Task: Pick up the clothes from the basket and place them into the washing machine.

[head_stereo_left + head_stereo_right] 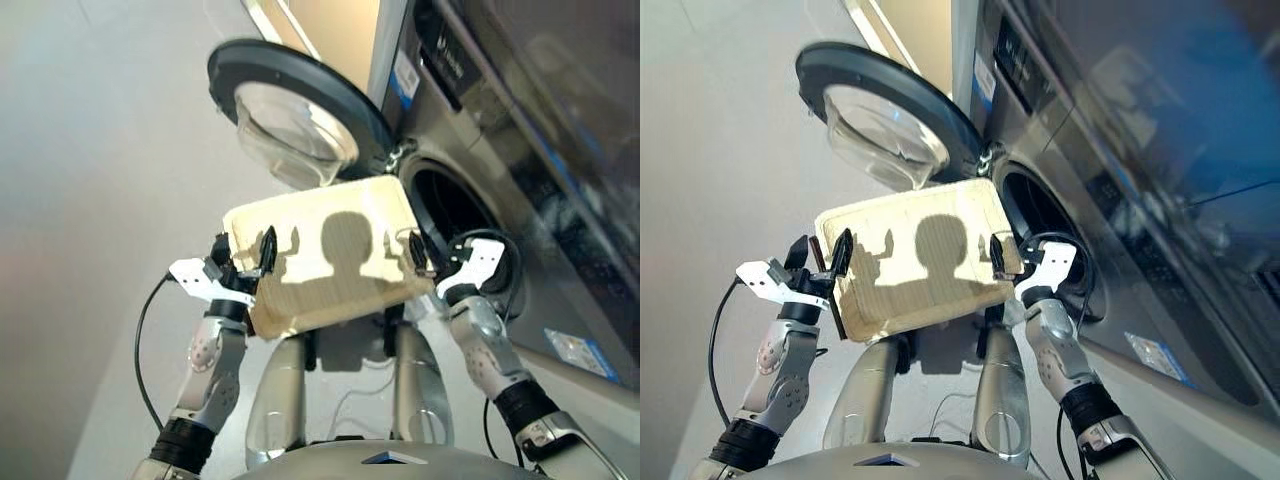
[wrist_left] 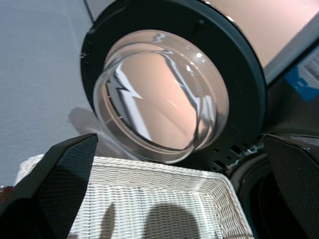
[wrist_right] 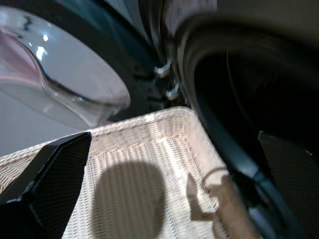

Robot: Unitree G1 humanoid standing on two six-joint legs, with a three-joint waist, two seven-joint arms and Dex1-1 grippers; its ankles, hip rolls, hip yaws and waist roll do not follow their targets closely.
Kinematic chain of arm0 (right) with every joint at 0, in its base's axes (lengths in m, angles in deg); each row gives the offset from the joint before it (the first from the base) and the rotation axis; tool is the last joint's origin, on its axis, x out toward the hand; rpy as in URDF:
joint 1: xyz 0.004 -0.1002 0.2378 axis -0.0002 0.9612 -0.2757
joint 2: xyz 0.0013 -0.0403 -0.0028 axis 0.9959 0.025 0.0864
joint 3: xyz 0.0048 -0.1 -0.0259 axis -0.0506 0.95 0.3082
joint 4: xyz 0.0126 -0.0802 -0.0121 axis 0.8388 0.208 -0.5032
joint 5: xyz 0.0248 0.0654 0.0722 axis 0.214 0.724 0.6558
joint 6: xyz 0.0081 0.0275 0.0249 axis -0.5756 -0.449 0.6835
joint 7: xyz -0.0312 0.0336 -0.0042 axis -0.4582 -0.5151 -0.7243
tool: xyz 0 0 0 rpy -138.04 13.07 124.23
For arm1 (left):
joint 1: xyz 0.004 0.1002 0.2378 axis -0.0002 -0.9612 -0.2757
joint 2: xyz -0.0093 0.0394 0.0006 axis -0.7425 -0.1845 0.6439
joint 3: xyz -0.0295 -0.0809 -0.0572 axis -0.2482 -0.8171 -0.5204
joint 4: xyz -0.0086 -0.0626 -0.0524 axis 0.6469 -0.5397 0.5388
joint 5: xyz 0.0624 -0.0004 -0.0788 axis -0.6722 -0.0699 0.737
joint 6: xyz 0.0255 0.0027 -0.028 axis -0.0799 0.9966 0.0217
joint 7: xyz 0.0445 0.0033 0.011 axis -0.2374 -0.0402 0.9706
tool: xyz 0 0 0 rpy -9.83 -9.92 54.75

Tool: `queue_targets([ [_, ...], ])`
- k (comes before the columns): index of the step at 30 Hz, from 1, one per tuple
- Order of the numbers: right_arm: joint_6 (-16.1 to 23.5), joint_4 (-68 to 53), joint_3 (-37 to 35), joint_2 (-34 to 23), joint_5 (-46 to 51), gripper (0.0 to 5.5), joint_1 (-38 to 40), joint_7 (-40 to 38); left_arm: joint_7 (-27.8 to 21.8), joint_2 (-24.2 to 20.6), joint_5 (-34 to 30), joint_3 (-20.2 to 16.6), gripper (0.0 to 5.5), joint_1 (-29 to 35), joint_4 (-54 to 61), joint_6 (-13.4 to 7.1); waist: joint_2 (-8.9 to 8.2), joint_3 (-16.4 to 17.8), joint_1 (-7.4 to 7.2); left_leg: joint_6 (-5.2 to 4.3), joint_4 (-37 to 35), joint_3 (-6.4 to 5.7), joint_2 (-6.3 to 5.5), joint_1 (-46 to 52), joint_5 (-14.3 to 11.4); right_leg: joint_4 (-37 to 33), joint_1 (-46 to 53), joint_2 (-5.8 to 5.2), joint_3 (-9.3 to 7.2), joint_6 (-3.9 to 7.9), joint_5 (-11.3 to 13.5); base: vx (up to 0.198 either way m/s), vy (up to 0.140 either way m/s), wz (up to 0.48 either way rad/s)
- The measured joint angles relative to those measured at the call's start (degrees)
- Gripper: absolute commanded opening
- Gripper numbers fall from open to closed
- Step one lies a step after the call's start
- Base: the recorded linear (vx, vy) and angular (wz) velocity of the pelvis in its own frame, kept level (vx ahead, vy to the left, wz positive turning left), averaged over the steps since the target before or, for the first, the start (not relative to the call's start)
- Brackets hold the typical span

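Both grippers, left gripper [image 1: 245,260] and right gripper [image 1: 420,252], are open at the two ends of the empty basket [image 1: 330,215] at the washing machine [image 1: 455,205] porthole; loading looks finished, next: lower basket.

The basket [image 1: 330,255] is raised directly before the washing machine [image 1: 480,130] porthole [image 1: 450,205], partly obstructing access. The door [image 1: 300,110] is swung fully open to the left; the opening is otherwise unobstructed.

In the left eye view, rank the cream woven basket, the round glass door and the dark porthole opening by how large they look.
1. Cream-white woven wicker basket, nearest the camera.
2. Round black-rimmed glass door, close behind it; nearness makes this order unsure.
3. Dark porthole opening of the grey washing machine, partly hidden by the basket.
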Motion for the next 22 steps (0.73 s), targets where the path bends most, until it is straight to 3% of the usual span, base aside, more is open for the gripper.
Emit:
queue_targets([
  [4,-1.08,0.20,-0.04,-0.12,-1.10,5.50,2.14,1.27,0.07,-0.18,-2.77,-0.28,5.50,-0.43,-0.87,0.05,0.14,-1.22,0.21,-0.17,-4.93,-0.34,0.69,6.20,1.34,-5.63,6.85,1.04,-1.33,0.08,1.42,0.117,-0.029,0.009],
  [9,-2.20,0.59,-0.08,-0.08,-1.38,5.50,7.38,3.79,-0.03,-0.16,-5.78,-0.69,5.50,-3.63,-2.27,0.14,1.08,-5.94,0.10,0.09,-10.18,-0.32,0.79,12.37,2.47,-12.70,14.09,1.66,-2.26,0.81,3.45,0.106,-0.010,0.003],
  [15,-3.33,1.26,-0.10,0.85,-3.51,5.50,11.69,4.42,-0.07,0.15,-6.79,-1.65,5.50,-7.61,-4.25,1.27,1.30,-11.29,-0.53,0.15,-14.48,0.28,0.83,17.09,3.30,-23.85,21.86,2.62,-2.52,1.37,7.85,0.059,-0.014,-0.029],
  [22,-3.49,2.01,-0.33,1.24,-3.87,5.50,13.15,4.51,-0.07,2.45,-7.21,-1.77,5.50,-8.79,-5.30,1.52,1.46,-13.39,-0.52,0.00,-16.73,1.00,1.06,20.65,3.96,-25.48,24.79,3.04,-2.08,1.51,8.58,0.035,-0.009,-0.029],
])
